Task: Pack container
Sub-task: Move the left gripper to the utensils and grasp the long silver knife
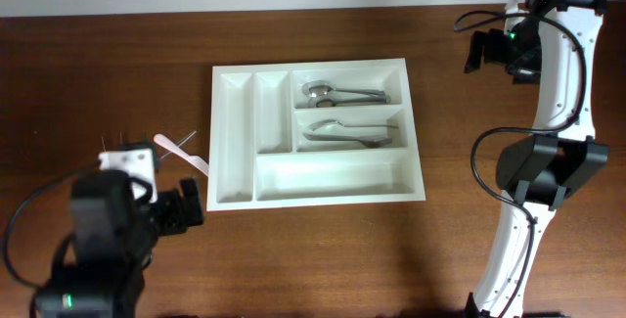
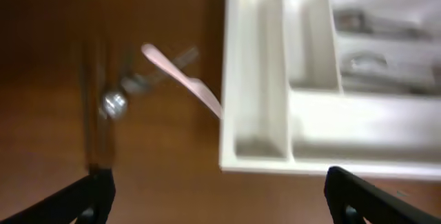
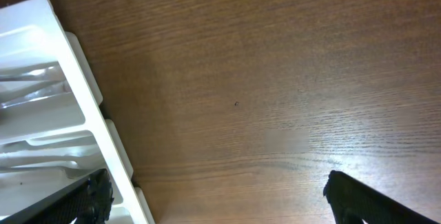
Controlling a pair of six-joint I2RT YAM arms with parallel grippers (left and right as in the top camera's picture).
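White plastic cutlery tray [image 1: 333, 173] sits mid tabletop [image 1: 98, 64], which is dark wood grain. It's smooth-walled and rectangular, with five compartments. Four shiny metal utensils [image 1: 342, 93] lie in the upper two long slots. A flat pale pink plastic utensil [image 1: 183, 153] lies angled right by the tray's left edge. Left gripper [image 2: 219, 179] and right gripper [image 3: 219, 182] are both spread wide, holding nothing.

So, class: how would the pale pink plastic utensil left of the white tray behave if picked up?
The pale pink plastic utensil looks thin and flat: probably light, slightly bendy. It lies low on the wooden table, so likely awkward to grip. Smooth plastic may slip between jaws.
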